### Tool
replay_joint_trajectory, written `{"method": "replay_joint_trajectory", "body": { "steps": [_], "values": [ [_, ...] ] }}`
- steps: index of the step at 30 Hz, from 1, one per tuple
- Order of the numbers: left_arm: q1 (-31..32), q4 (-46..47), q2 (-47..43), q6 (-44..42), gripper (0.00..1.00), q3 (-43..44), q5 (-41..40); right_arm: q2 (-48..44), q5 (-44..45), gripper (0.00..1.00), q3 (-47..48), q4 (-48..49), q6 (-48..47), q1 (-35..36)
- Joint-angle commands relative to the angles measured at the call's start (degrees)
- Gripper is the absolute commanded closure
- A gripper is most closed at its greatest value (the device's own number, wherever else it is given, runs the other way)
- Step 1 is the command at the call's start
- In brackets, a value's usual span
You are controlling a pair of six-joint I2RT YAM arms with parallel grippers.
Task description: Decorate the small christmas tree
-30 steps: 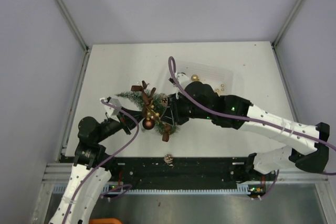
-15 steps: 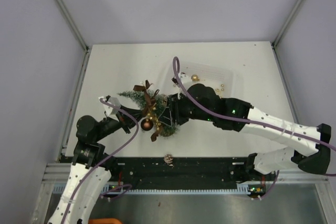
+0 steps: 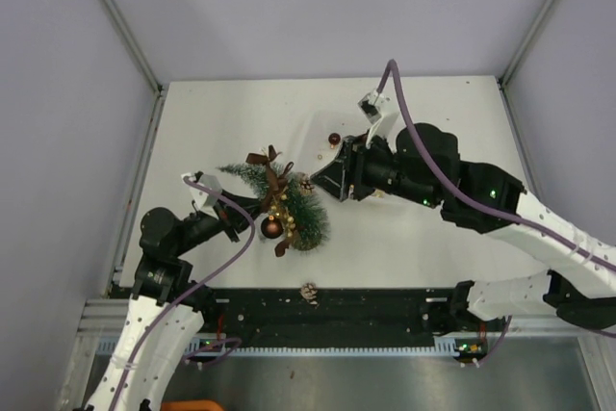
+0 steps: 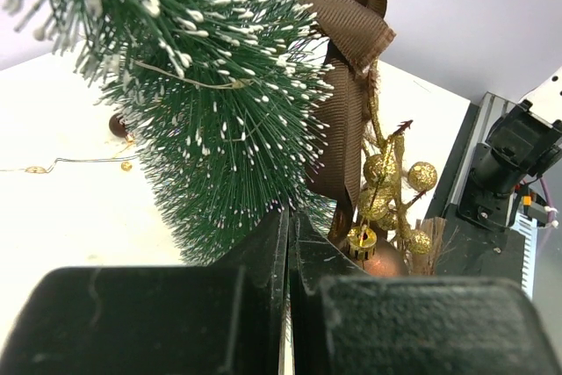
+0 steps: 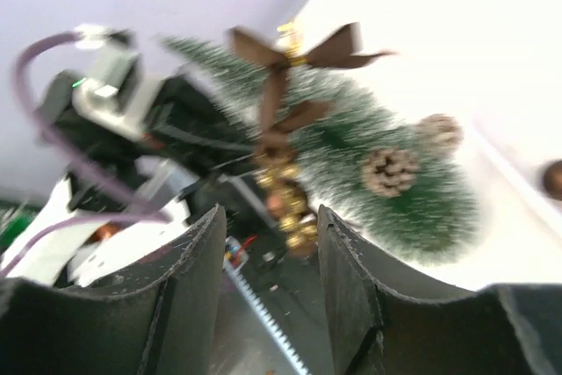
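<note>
The small christmas tree (image 3: 289, 207) hangs tilted, its tip toward the back left. It carries a brown ribbon bow (image 3: 265, 159), a gold berry sprig (image 4: 386, 173), a brown bauble (image 3: 272, 228) and a pinecone (image 3: 305, 182). My left gripper (image 3: 241, 211) is at its left side, jaws pressed together with green bristles caught between the tips (image 4: 288, 221). My right gripper (image 3: 327, 180) stands just right of the tree, open and holding nothing. In the right wrist view its gripper (image 5: 268, 217) faces the bow (image 5: 294, 50) and the pinecone (image 5: 389, 169).
A shallow tray (image 5: 514, 177) lies behind the right arm with a brown bauble (image 3: 334, 139) in it. A loose pinecone (image 3: 309, 290) rests on the black front rail. A thin gold beaded wire (image 4: 53, 164) lies on the table beyond the tree.
My right gripper has opened and drawn back to the right and away from the tree, leaving the pinecone on the bristles. The tree and left gripper shifted only slightly.
</note>
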State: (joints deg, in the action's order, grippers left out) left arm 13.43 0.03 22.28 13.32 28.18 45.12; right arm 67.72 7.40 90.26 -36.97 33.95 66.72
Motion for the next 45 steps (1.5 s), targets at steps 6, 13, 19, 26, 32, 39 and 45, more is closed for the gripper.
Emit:
{"method": "replay_joint_trajectory", "body": {
  "steps": [6, 13, 19, 26, 32, 39, 45],
  "values": [
    [0.28, 3.31, 1.09, -1.02, 1.00, 3.45, -0.12, -0.85, 2.62, 0.50, -12.20, -3.46, -1.78, -28.63],
    [0.37, 4.19, 2.50, -0.58, 1.00, 3.63, -0.04, 11.62, 4.20, 0.49, -17.57, 0.14, -3.19, -39.02],
    [0.37, 4.19, 2.50, -0.66, 1.00, 2.84, 0.14, 19.81, 4.63, 0.52, -20.56, 4.88, -2.40, -39.65],
    [0.46, 4.36, 2.59, 0.91, 1.00, 2.14, -0.04, 26.66, 7.80, 0.55, -20.91, 8.32, -2.31, -40.44],
    [0.46, 3.92, 2.24, 1.80, 1.00, 1.61, -0.74, 31.67, 9.91, 0.56, -21.61, 9.29, -2.23, -40.61],
    [0.46, 4.10, 2.59, 2.15, 1.00, 1.26, -1.18, 32.91, 12.64, 0.48, -23.28, 9.20, -2.75, -40.70],
    [0.37, 4.19, 2.15, 2.32, 1.00, 1.43, -1.53, 34.32, 13.08, 0.47, -24.51, 9.37, -2.40, -40.70]
  ]
}}
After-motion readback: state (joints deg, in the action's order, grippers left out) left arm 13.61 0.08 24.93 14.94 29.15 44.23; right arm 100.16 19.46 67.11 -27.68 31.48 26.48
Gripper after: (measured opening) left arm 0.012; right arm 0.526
